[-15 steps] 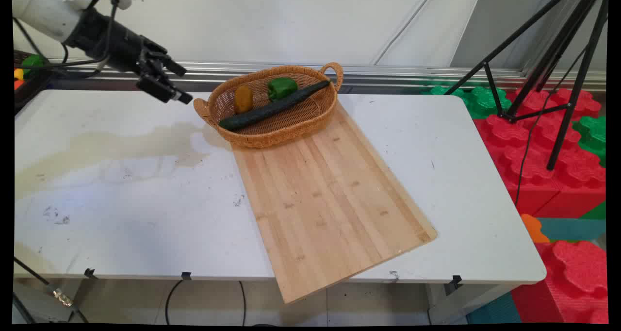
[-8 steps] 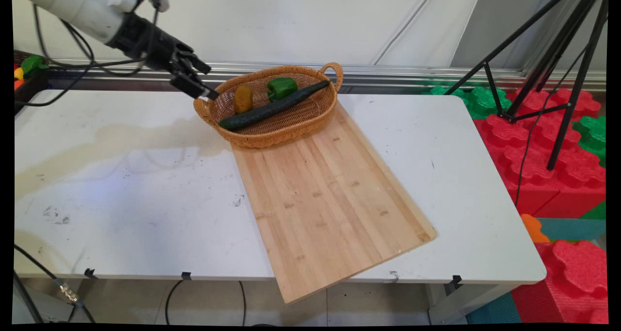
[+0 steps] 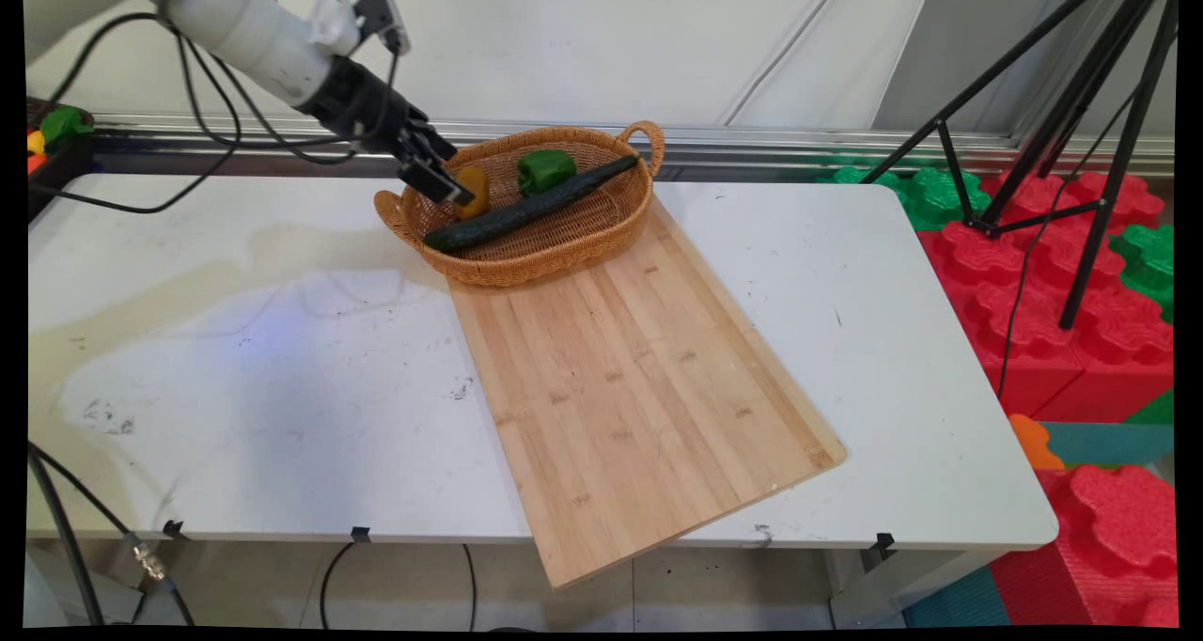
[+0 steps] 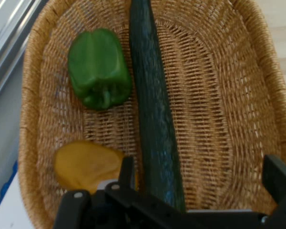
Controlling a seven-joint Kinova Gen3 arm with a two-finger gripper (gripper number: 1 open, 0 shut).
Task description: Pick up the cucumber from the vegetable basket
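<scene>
1. Main view, nearest edge: wooden cutting board (image 3: 639, 378) lying at a slant across the white table (image 3: 235, 387), near corner hanging past the table's front edge. Bare on top, probably left free as a work surface.
2. Further back: wicker basket (image 3: 564, 246) sitting on the board's far end, so contents are kept together and just beside the bare wood.
3. Inside the basket: long dark cucumber (image 4: 152, 119) lying along its length, likely because it fits only that way. Green pepper (image 4: 99, 67) and yellow-orange vegetable (image 4: 86, 164) tucked on one side of it, both close against the cucumber; contact hard to tell.
4. Over the basket's left end: gripper (image 3: 440, 179) angled downward from the upper left, spread wide, holding nothing. Hand view: one finger (image 4: 126, 171) between yellow piece and cucumber, other finger on the cucumber's far side, so cucumber's near end sits between them. No contact visible.
5. Farthest: black tripod (image 3: 1081, 105) and red and green foam blocks (image 3: 1053, 274) beyond the table's right end, well apart from the arm.
</scene>
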